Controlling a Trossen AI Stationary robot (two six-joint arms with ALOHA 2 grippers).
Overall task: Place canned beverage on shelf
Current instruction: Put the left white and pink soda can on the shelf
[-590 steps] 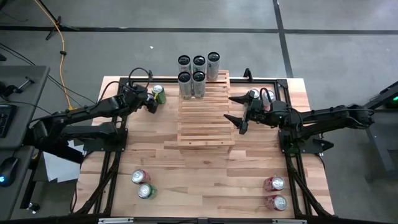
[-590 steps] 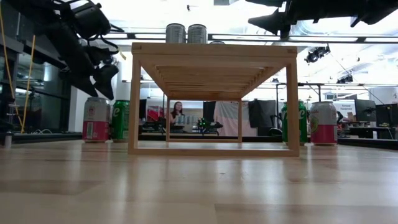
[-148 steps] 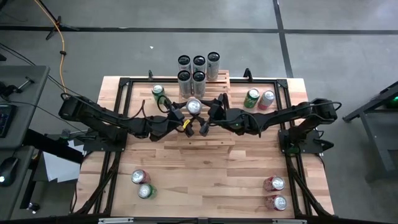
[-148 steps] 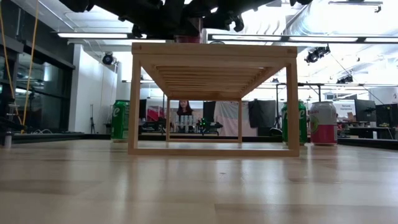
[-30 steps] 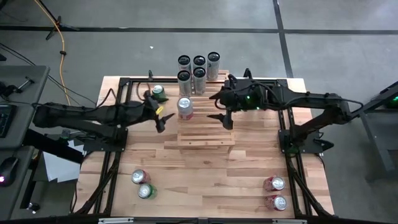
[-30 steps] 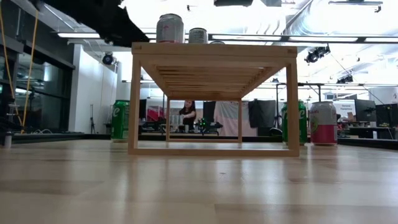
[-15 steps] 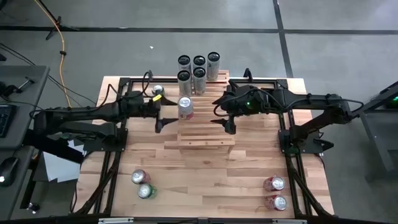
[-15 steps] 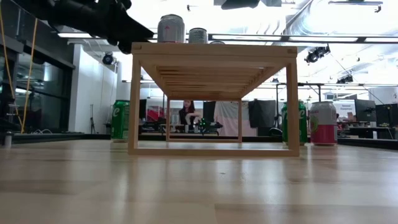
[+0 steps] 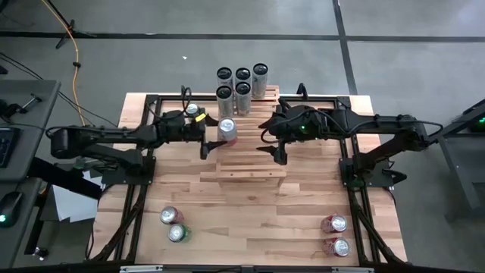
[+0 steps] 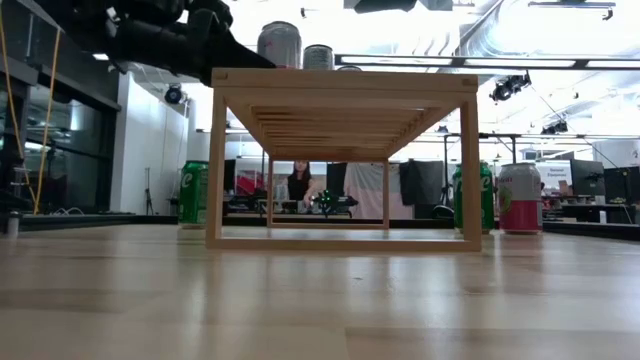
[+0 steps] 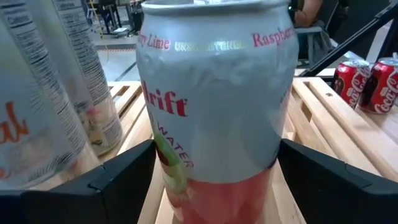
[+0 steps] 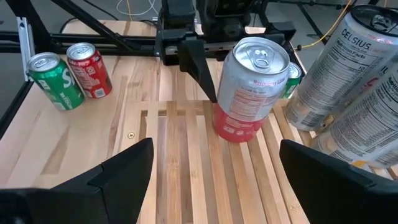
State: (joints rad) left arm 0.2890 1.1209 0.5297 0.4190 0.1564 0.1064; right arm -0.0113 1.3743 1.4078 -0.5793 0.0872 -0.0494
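A silver and pink canned beverage point(image 9: 226, 130) stands upright on the slatted wooden shelf point(image 9: 250, 161), near the middle of its left edge. It also shows in the low view as the can point(image 10: 278, 45) on the shelf top point(image 10: 340, 80). My left gripper point(image 9: 209, 139) reaches in level from the table's left, open, with one finger on each side of the can point(image 11: 211, 124). My right gripper point(image 9: 273, 144) hovers open over the shelf to the can's right, with nothing between its fingers point(image 12: 124, 168). My left gripper has its fingers point(image 11: 121, 180) level on either side of the can's lower body point(image 11: 217, 186), coming from the table's left. Whether they touch the can, I cannot tell. The can stands upright on the slats.
Several tall slim cans point(image 9: 241, 87) stand on the shelf's far end, close behind the can. A green can point(image 10: 193, 193) stands left of the shelf, a green and a pink one point(image 10: 519, 197) right of it. Two cans point(image 9: 173, 224) stand near left, two red ones point(image 9: 335, 235) near right.
My left gripper has moved toward the table's right and a little up, and has swung level. Its open fingers now stand on either side of the can. The can has moved from the table onto the shelf.
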